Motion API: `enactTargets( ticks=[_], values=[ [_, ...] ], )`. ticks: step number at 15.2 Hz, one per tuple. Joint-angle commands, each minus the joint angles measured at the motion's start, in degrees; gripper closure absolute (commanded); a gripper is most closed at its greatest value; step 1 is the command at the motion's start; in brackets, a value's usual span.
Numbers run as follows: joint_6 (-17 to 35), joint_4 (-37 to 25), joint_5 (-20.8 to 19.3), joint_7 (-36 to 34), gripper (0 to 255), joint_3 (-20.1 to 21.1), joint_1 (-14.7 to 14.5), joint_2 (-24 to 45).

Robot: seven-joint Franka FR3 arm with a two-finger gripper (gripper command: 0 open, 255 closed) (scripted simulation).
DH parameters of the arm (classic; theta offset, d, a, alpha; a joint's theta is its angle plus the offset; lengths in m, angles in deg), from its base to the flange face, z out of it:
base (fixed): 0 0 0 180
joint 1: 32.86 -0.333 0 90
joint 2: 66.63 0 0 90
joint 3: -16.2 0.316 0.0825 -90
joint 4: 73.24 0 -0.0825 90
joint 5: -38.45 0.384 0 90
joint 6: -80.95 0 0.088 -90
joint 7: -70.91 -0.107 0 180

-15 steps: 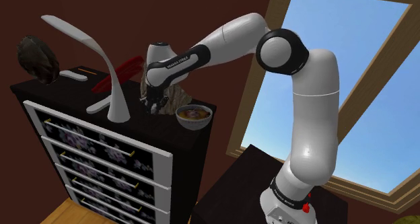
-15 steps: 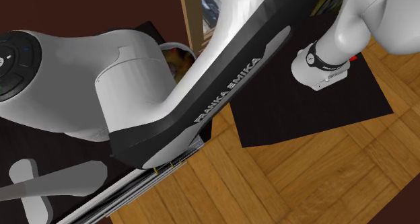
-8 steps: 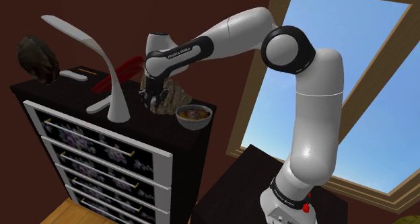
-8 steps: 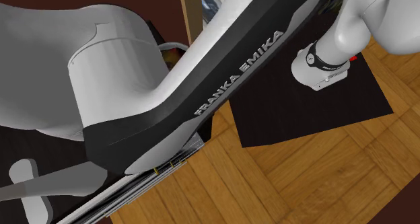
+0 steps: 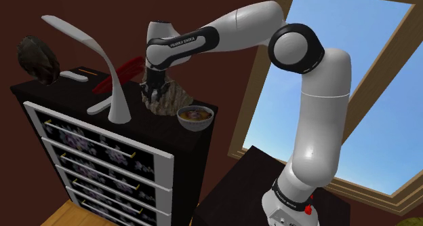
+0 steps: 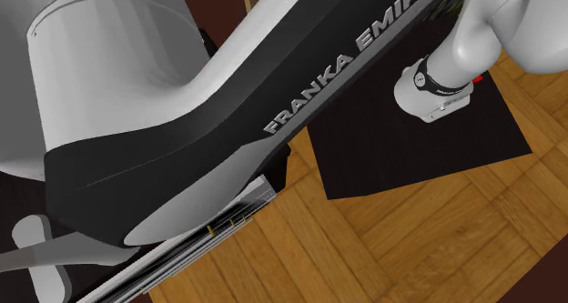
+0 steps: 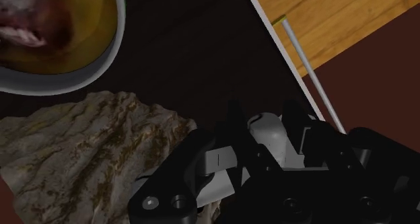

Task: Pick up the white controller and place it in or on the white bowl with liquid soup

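My black gripper (image 5: 153, 94) hangs just above the dark dresser top (image 5: 146, 123), over a rough brown rock (image 5: 168, 99). In the wrist view the gripper (image 7: 264, 116) is shut on the white controller (image 7: 270, 133), which sits clasped between the fingers and clear of the surface. The white bowl (image 5: 193, 121) of brownish soup stands a short way from the gripper toward the shoulder view's right, past the rock. The wrist view has the bowl's rim (image 7: 108, 61) beyond the rock (image 7: 81, 145).
A white curved lamp (image 5: 112, 68), a red object (image 5: 125, 72), a dark lump (image 5: 37, 58) and a flat white piece (image 5: 74, 75) share the dresser top. The dresser's edge (image 7: 289, 61) drops to wooden floor. My forearm (image 6: 273, 119) blocks the second exterior view.
The gripper has risen from the dresser top beside the rock, carrying the controller, and the arm's forearm has lifted with it.
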Motion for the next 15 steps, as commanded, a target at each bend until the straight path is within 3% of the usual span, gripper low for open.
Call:
enactTargets(
  ticks=[1, 4, 15],
  values=[
    [-1.4, -0.8, 0.1, 0.0, 255, 0.1, 0.0, -0.6],
    [-2.9, -1.8, 0.2, 0.0, 255, 0.1, 0.0, -1.1],
    [2.8, 23.8, 6.1, 12.4, 255, -3.1, 7.0, -21.0]
  ],
)
